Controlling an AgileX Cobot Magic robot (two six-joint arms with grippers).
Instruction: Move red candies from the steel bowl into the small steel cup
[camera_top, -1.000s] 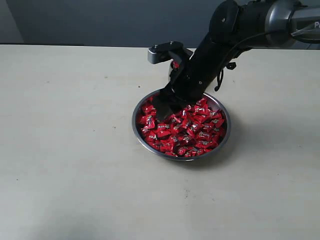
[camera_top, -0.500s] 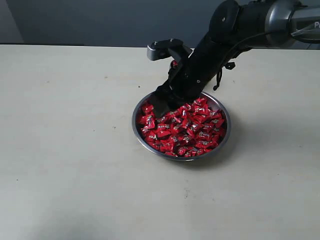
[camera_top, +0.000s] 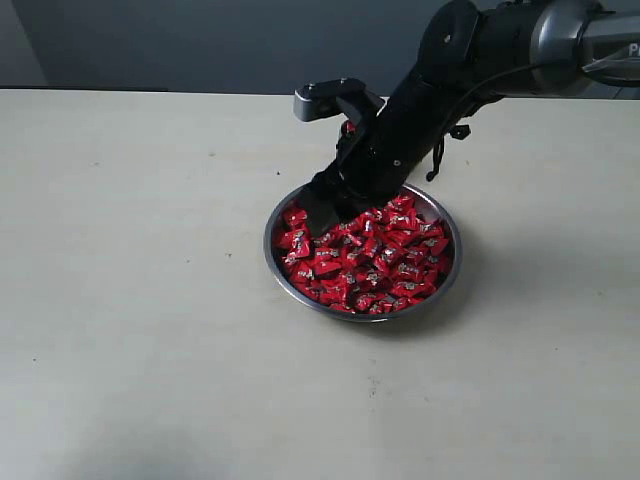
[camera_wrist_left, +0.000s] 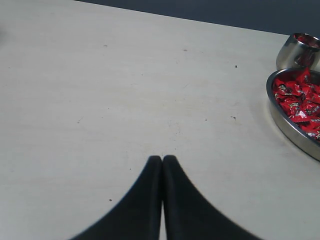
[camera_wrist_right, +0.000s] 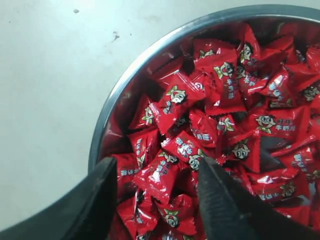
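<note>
The steel bowl (camera_top: 268, 245) sits mid-table, heaped with red candies (camera_top: 385, 260). My right gripper (camera_top: 318, 215) hangs just above the bowl's far-left part. In the right wrist view it (camera_wrist_right: 156, 167) is open, with its fingers astride a few red candies (camera_wrist_right: 220, 95) near the bowl rim (camera_wrist_right: 125, 85) and nothing pinched. The small steel cup (camera_wrist_left: 295, 52), with red inside, stands right behind the bowl (camera_wrist_left: 290, 127). In the exterior view the right arm mostly hides it. My left gripper (camera_wrist_left: 162, 159) is shut and empty over bare table, well to the bowl's left.
The pale tabletop (camera_top: 140, 300) stretches around the bowl on all sides. A dark wall runs along the table's far edge (camera_top: 150, 92). The right arm reaches in from the upper right across the cup's spot.
Since a second ago my right gripper has barely moved. It has held still for the last half second.
</note>
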